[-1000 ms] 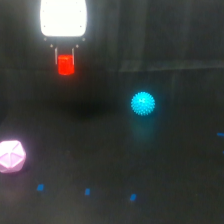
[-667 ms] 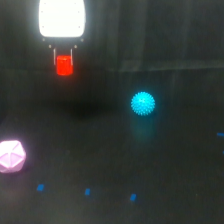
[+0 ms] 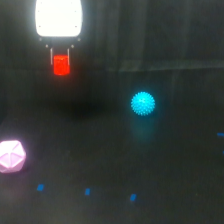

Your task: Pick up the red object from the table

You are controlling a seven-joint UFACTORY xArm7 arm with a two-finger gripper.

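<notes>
The red object (image 3: 61,65) is a small bright red-orange block held between the thin fingers of my gripper (image 3: 61,62), under the white gripper body at the upper left of the exterior view. It hangs well above the black table (image 3: 165,165), with a faint dark shadow below it. The gripper is shut on it.
A cyan spiky ball (image 3: 143,103) sits on the table to the exterior view's right of the gripper. A pink faceted polyhedron (image 3: 11,156) lies at the exterior view's left edge. Small blue marks (image 3: 87,191) dot the table near the bottom.
The gripper has shifted slightly to the exterior view's left with the red object in it. The ball and the polyhedron have not moved.
</notes>
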